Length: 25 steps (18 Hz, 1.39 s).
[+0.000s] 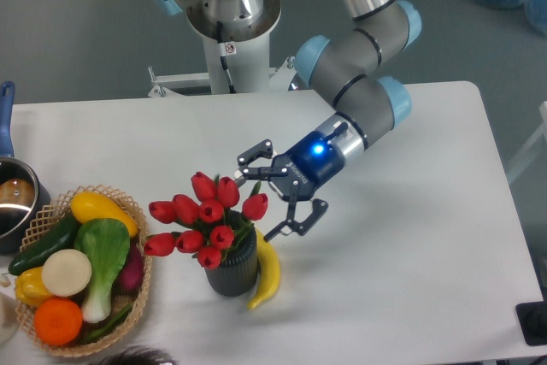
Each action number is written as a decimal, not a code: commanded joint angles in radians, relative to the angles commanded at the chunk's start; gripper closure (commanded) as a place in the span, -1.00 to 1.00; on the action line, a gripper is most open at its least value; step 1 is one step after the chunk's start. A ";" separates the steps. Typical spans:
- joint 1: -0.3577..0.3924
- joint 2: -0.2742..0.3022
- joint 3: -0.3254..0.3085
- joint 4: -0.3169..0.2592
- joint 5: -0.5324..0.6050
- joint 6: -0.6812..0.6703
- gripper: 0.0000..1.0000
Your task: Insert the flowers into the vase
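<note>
The bunch of red tulips (202, 220) stands in the dark ribbed vase (232, 271), buds leaning up and to the left. Only the buds and a few green leaves show; the stems are hidden inside the vase. My gripper (261, 197) is open, its black fingers spread just right of the top buds. One finger (254, 156) lies above the bunch and the other (297, 221) lies to its right. The fingers hold nothing.
A yellow banana (267, 271) lies against the vase's right side. A woven basket (138, 298) of vegetables and fruit stands at the front left. A dark pot (12, 198) with a blue handle sits at the left edge. The arm's base (226, 49) is at the back.
</note>
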 joint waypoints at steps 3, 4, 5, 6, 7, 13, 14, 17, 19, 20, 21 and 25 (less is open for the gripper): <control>0.034 0.071 -0.018 -0.002 0.115 -0.008 -1.00; 0.043 0.090 -0.020 -0.002 0.155 -0.009 -1.00; 0.055 0.104 -0.017 0.000 0.201 -0.009 -1.00; 0.077 0.120 -0.012 0.002 0.262 -0.005 -1.00; 0.106 0.141 -0.008 0.000 0.333 -0.002 -1.00; 0.227 0.218 0.066 -0.012 0.506 -0.006 -1.00; 0.248 0.227 0.063 -0.011 0.514 -0.006 -1.00; 0.270 0.285 0.061 -0.023 0.618 0.003 -1.00; 0.279 0.313 0.064 -0.072 0.730 0.040 -1.00; 0.279 0.321 0.073 -0.106 0.775 0.088 -1.00; 0.281 0.330 0.087 -0.144 0.816 0.147 -1.00; 0.284 0.345 0.146 -0.270 0.950 0.308 -1.00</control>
